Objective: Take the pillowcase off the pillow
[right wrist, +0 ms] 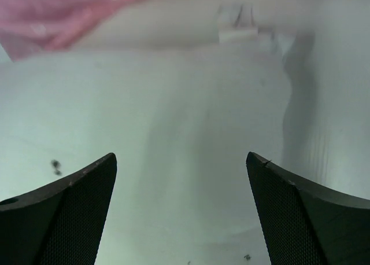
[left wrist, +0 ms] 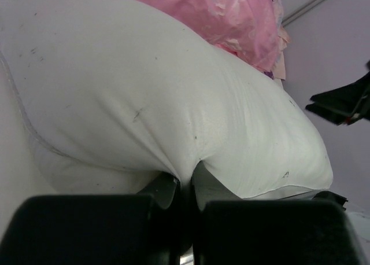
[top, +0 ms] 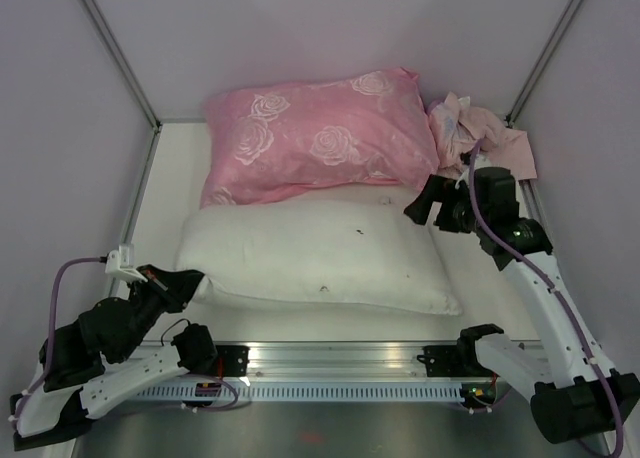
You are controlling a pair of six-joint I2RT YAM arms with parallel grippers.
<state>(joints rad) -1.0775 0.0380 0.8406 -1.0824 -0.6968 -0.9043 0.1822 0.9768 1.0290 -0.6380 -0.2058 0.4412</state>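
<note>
The left gripper point(left wrist: 185, 181) is pinching a corner of the pillow point(top: 320, 253) and the right gripper point(right wrist: 180, 158) is hovering spread over it (the pillowcase point(top: 485, 138) is lying off, behind the pillow), so closing the right gripper on the pillow seems next.

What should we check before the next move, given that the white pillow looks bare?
1. The pillowcase is off the pillow: ok, it lies crumpled in the far right corner.
2. The left gripper is free: not ok, it is shut on the pillow's edge.
3. The right gripper is open: ok, nothing between its fingers.
4. The pillow lies flat on the table: not ok, the left gripper holds one end up.
5. The pillowcase is clear of the right arm: cannot tell.
</note>
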